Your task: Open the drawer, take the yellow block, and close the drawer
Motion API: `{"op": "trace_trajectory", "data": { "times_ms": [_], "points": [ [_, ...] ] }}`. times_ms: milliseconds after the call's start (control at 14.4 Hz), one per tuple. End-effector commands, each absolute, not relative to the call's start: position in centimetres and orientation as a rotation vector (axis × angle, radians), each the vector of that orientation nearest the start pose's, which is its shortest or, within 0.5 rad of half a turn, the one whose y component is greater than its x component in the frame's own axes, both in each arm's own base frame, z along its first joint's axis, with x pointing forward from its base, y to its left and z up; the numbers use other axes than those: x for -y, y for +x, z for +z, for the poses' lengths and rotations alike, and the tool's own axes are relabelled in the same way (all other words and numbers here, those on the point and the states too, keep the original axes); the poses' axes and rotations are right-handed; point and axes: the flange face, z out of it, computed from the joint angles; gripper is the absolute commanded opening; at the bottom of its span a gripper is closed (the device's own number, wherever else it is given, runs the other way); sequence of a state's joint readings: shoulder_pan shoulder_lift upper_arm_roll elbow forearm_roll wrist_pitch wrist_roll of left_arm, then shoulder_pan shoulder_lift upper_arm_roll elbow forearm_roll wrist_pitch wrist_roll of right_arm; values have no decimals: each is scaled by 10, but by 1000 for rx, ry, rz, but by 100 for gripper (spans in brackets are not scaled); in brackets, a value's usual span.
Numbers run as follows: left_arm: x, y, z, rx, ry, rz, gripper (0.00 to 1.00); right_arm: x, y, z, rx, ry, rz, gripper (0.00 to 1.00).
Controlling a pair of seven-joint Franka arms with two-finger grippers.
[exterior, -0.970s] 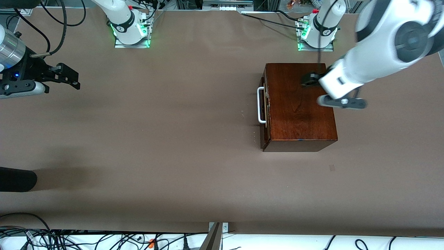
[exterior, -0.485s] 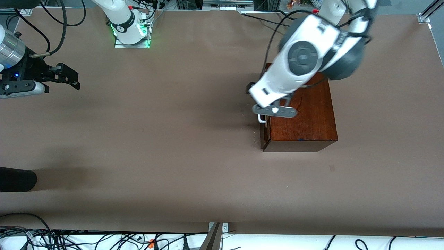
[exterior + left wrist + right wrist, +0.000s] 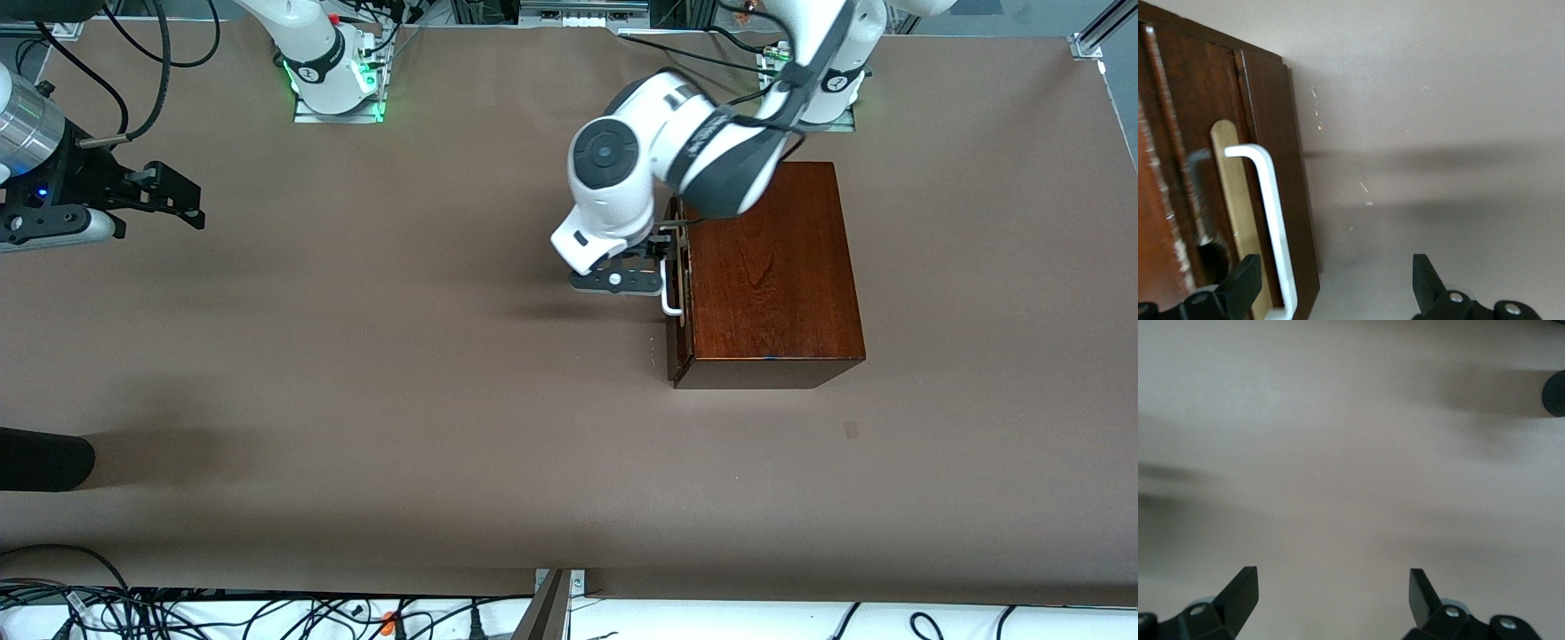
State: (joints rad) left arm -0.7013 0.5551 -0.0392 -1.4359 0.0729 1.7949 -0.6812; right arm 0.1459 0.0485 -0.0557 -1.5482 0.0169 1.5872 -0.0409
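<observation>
Left gripper (image 3: 665, 258) has swung to the drawer (image 3: 680, 267) handle (image 3: 1268, 220).

The drawer (image 3: 682, 267) front is dark, glossy wood with a smooth white handle (image 3: 1271, 220); the table (image 3: 400, 356) looks matt brown.

We see a brown bench (image 3: 427, 356), its surface plain and matte. A black rounded object (image 3: 44, 459) pokes in at the edge toward the right arm's end, casting a soft shadow. Tangled dark cables (image 3: 107, 609) lie along the white strip at the bench's nearest edge, beside a metal bracket (image 3: 556, 596).
</observation>
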Motion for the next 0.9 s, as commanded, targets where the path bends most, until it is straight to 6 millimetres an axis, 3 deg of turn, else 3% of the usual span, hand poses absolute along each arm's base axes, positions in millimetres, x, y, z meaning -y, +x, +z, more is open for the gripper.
{"op": "trace_trajectory", "data": {
  "times_ms": [0,208,832],
  "points": [
    [445,506,323,-100,-2896,84,100,-53,568,614,196,-3115,20,100],
    [444,499,306,-58,-2856,83,100,-52,568,614,194,-3115,20,100],
    [440,496,294,-54,-2838,103,100,-52,568,614,196,-3115,20,100]
  ]
}}
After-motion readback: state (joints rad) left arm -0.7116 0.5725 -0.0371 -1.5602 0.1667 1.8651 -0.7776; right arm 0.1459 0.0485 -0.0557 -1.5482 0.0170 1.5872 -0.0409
